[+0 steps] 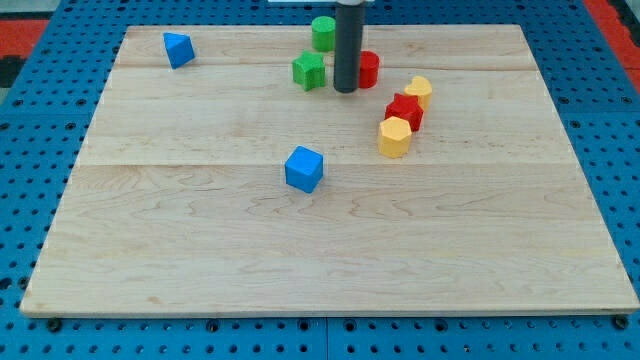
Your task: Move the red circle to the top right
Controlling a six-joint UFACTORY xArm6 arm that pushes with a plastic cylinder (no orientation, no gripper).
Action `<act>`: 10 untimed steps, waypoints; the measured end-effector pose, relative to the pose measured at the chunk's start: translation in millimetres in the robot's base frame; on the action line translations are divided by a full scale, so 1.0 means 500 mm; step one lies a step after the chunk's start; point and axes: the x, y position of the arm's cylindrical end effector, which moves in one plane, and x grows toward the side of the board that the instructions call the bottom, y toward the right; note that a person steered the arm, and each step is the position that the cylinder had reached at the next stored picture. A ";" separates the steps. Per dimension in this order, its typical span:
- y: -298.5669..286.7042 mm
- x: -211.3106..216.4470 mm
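The red circle (368,69) stands on the wooden board near the view's top centre, partly hidden behind my rod. My tip (345,90) rests on the board touching or nearly touching the red circle's left side. A green star-like block (309,71) sits just left of the tip, and a green cylinder (323,33) stands above it, close to the board's top edge.
Right of the tip, a yellow block (419,91), a red star-like block (404,111) and a yellow hexagonal block (395,137) lie in a diagonal row. A blue cube (304,168) sits mid-board. A blue block (179,49) is at the top left. The board (500,250) lies on a blue pegboard.
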 end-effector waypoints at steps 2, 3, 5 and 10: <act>0.219 -0.052; 0.226 -0.061; 0.232 -0.037; 0.536 -0.215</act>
